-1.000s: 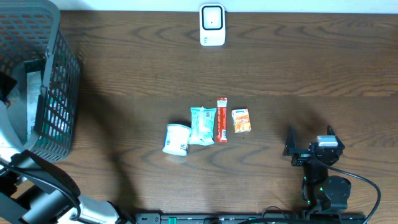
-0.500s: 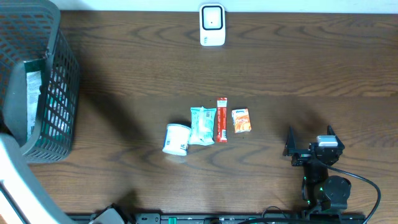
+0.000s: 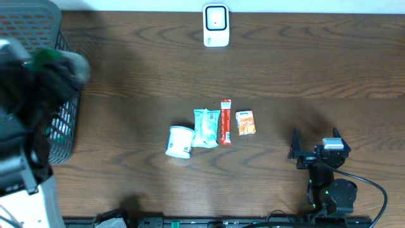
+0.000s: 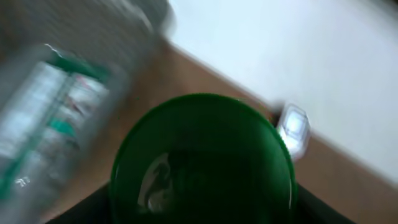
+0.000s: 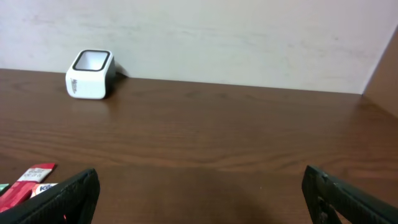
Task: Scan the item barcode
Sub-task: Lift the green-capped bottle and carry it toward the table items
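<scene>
L hand [image 3: 50,75] is up over the basket [image 3: 63,130] at the far-left edge of the counter [image 3: 316,76], badly blurred from overhead. It's clamped on the green round item [image 4: 202,158]. Fingers barely show, but in the L wrist view the item sits fairly sharp right in front of the cam while the bkgd is smeared.

Item: dark glossy green, circular face w/ a raised rim and a pale reflection low-left on it. It fills the lower middle of the L wrist view. No barcode visible on this side. From overhead it's just a green smudge at the top of the blurred arm, above the basket rim.

Scanner [image 3: 216,25]: small white box w/ dark window, at the far edge of the counter near centre, well apart from the item.

R hand [image 5: 199,208] is low at the near-right of the counter, fingers wide apart, nothing between them.

Mid-counter there's a row: white cup [image 3: 180,140], teal packet [image 3: 206,128], red stick pack [image 3: 225,122], orange packet [image 3: 245,122]. The first three are close side by side; the orange one is just beside.
</scene>
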### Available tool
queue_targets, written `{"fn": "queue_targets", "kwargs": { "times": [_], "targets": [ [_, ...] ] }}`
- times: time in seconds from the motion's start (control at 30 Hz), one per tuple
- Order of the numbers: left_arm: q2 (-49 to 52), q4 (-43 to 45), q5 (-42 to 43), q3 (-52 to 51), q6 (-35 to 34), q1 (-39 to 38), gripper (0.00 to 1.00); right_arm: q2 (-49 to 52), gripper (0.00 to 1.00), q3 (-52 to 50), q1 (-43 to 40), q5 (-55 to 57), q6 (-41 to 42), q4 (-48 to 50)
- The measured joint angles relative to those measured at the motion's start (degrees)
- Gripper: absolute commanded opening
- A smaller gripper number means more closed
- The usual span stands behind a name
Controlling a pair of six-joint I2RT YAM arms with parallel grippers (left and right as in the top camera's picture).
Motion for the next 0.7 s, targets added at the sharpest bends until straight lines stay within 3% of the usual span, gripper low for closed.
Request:
{"fn": "queue_targets", "kwargs": {
  "times": [0.3,0.7],
  "targets": [
    [10.69,-6.69,12.11,0.0,8.17,-12.72,0.64,0.0,0.99,0.0,0.0,0.0,0.0,0.0],
    [27.47,-7.85,14.49,0.0,16.09,-22.29,0.64,0.0,0.99,0.0,0.0,0.0,0.02,0.0]
  ]
}}
